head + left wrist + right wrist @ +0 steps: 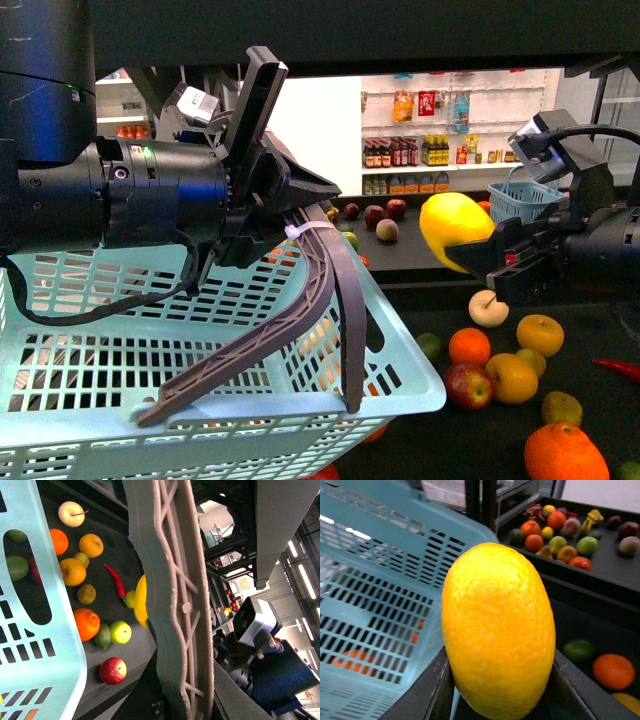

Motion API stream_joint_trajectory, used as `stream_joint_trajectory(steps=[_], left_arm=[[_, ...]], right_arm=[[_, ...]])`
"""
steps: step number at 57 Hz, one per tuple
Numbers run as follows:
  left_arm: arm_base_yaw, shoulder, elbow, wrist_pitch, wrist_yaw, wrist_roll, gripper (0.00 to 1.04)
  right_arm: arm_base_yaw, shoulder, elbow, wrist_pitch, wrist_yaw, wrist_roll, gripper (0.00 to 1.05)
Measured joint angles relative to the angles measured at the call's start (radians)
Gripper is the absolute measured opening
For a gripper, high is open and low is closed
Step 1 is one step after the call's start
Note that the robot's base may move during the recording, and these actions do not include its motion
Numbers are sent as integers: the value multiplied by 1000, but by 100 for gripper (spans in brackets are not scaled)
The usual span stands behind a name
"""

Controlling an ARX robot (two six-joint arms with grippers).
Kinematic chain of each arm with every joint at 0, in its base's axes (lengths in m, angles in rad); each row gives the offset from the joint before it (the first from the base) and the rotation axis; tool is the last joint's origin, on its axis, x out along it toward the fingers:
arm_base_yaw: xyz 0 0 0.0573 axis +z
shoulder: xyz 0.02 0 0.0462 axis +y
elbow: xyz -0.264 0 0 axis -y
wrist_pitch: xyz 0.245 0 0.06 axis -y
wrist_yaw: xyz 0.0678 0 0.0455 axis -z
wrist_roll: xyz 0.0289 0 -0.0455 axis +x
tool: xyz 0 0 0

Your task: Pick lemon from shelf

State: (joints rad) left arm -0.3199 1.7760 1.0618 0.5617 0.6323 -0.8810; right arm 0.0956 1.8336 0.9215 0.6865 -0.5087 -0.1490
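My right gripper (478, 262) is shut on the lemon (452, 229), a bright-yellow oval held in the air above the black shelf tray (420, 430), just right of the light-blue basket (200, 400). In the right wrist view the lemon (498, 630) fills the middle between the two dark fingers (427, 695). In the left wrist view a slice of the lemon (141, 601) shows behind the handle. My left gripper (285, 215) is shut on the grey-brown basket handle (300, 310) and holds the basket up; the handle (175, 595) crosses the left wrist view.
Oranges, apples, a pale stemmed fruit (489, 308), limes and a red chilli (617, 368) lie on the tray below. A further tray (400, 245) holds more fruit. A small blue basket (524, 201) and white store shelving with bottles (420, 150) stand behind.
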Motion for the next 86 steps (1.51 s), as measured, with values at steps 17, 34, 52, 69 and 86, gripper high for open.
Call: stream_joint_trajectory(steps=[17,34,52,69,86], left_arm=[[0,0,0,0,0,0,11],[0,0,0,0,0,0,11],[0,1,0,0,0,0,11],[0,1,1,0,0,-3,11],[0,1,1,0,0,-3,11]], right_arm=[[98,42,-34,-4,25,4,43],[139,89,-50,-14,59,-2,60],[109,89,-38,19,76,82,98],[-120,179,90,14,157,99,97],[-190,499,50,-11,71,-222,97]])
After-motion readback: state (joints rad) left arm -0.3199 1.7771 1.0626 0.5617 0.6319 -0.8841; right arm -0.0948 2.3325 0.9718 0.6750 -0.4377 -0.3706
